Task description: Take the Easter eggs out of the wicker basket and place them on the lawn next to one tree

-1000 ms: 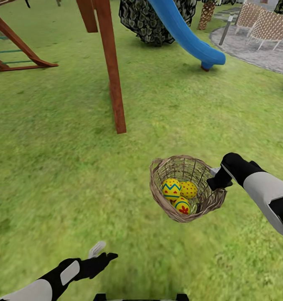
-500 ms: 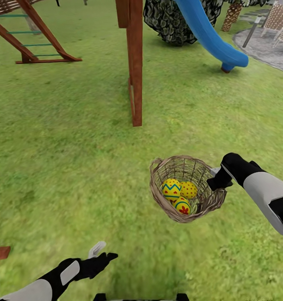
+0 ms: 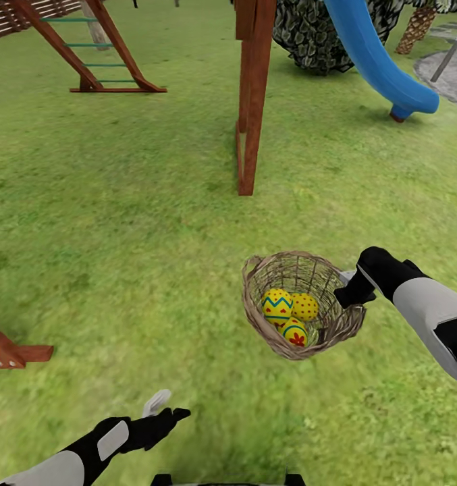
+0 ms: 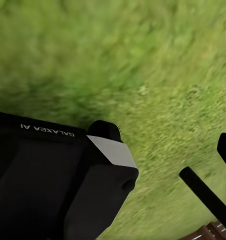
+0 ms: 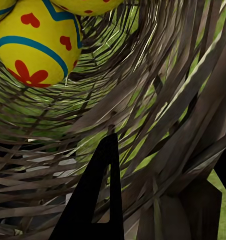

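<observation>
Gripping wicker basket [image 3: 302, 304] rim w/ right gripper [image 3: 350, 289], eggs [image 3: 289, 312] inside.

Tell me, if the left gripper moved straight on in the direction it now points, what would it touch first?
Most likely the lawn. The left gripper points forward and to the right, low over the grass, and the left wrist view shows grass ahead of it. The wicker basket hangs further right, probably off that line, though depth is unclear.
</observation>
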Available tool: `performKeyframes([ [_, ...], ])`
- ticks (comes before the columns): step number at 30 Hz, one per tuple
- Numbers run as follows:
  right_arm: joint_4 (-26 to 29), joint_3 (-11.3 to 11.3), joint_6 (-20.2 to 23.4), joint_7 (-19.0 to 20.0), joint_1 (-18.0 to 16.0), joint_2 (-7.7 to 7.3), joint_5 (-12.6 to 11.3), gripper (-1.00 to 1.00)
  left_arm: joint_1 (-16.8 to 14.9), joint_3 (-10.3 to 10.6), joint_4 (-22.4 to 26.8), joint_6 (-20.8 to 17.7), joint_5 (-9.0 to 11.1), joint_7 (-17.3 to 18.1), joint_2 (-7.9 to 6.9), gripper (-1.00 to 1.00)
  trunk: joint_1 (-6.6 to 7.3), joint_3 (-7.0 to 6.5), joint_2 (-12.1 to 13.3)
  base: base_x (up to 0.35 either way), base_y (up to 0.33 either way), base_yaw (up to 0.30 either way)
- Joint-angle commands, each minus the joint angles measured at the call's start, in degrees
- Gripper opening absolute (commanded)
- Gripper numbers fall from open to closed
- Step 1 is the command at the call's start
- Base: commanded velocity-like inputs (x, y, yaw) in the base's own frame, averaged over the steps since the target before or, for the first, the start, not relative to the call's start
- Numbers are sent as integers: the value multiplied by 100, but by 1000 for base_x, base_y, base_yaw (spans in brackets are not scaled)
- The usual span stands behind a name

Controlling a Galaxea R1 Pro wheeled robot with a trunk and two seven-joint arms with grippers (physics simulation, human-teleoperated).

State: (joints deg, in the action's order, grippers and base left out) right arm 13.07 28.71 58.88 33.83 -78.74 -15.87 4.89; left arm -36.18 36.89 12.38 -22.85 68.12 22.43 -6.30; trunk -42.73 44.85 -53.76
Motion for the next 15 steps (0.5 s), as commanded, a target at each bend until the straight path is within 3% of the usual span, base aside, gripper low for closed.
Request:
performKeyframes([
  [1,12,-6,27,54,-1,-4,3,-100,-4,20,1,-26,35,13,-3,100,3,4,-4,-343,62,181],
  [15,-76,3,19,50,0,12,3,-100,-4,20,1,-26,35,16,-3,100,3,4,-4,-332,132,176],
])
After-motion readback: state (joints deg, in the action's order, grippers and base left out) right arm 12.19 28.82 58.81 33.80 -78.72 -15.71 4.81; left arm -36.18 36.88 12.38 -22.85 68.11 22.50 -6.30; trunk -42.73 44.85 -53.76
